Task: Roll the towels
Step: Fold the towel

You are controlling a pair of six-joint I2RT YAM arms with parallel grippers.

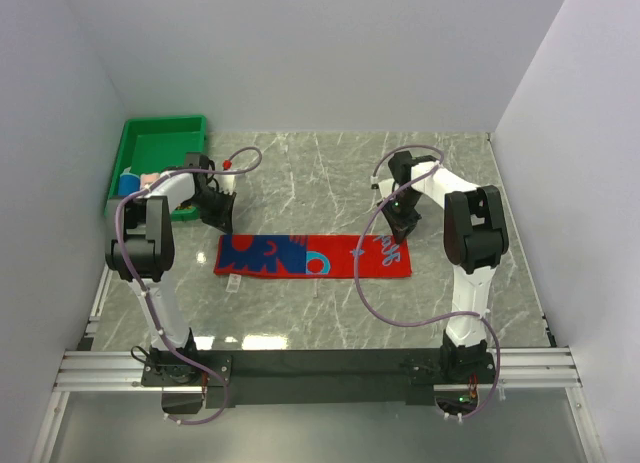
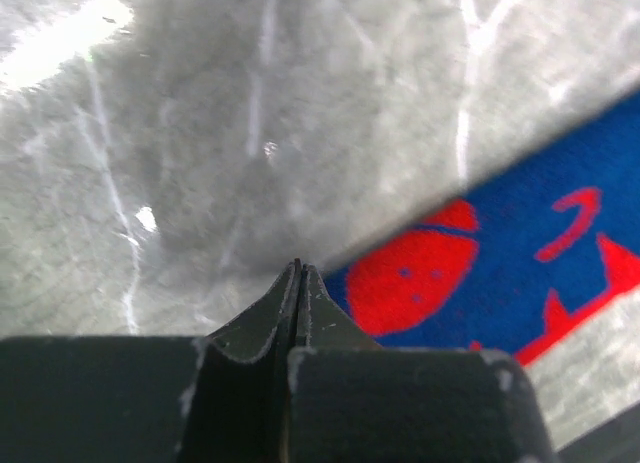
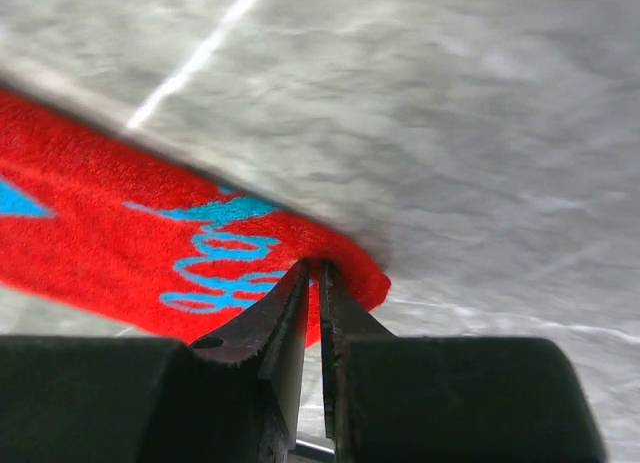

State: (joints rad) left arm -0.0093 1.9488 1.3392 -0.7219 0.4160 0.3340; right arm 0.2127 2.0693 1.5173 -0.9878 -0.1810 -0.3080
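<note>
A red-and-blue patterned towel (image 1: 300,255) lies flat as a long strip across the middle of the table. My left gripper (image 1: 224,223) stands at its far left corner. In the left wrist view its jaws (image 2: 298,268) are pressed together with no cloth between them, and the towel (image 2: 520,253) starts just right of the tips. My right gripper (image 1: 400,233) is at the towel's far right corner. There the jaws (image 3: 322,265) are nearly together, and the red edge of the towel (image 3: 110,233) is pinched at their tips.
A green tray (image 1: 160,133) sits at the back left. At its near end lie a blue bundle (image 1: 128,183) and a pale pink one (image 1: 148,179), partly hidden by the left arm. White walls enclose the marble table on three sides.
</note>
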